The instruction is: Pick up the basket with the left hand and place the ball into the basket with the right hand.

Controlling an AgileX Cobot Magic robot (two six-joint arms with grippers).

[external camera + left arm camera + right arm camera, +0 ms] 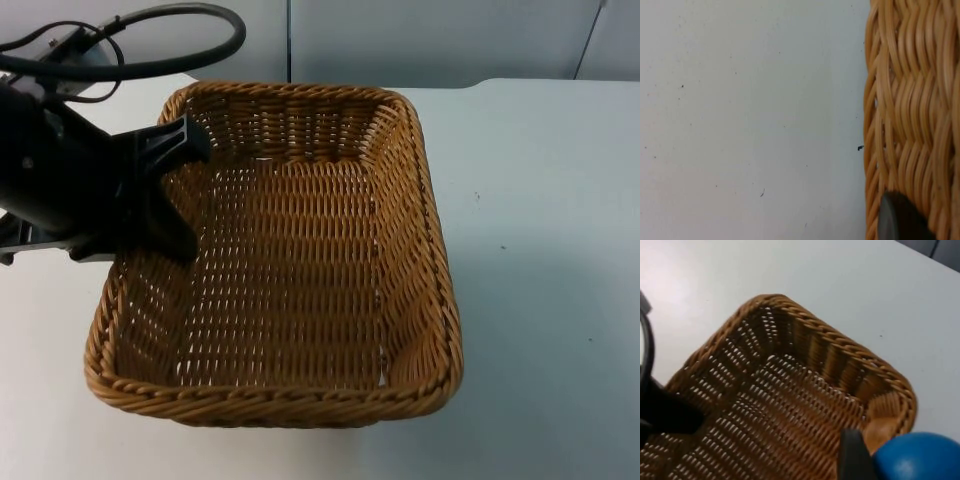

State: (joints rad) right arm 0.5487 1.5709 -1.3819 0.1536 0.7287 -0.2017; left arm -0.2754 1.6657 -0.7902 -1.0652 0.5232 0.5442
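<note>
While the left end effector [170, 190] grips the basket [300, 270] wall, the right end effector [865, 460] holding the blue ball [917, 457] not yet over its rim could drop it outside onto the table [540, 250].

No readable text or labels, as far as visible

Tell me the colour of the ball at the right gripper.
Blue ball, seen best in the right wrist view.

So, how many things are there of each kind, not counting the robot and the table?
Basket: 1, wicker, its wall held by the left hand.
Ball: 1, blue, in the right hand, not yet above the basket.
Total: 2.
</note>
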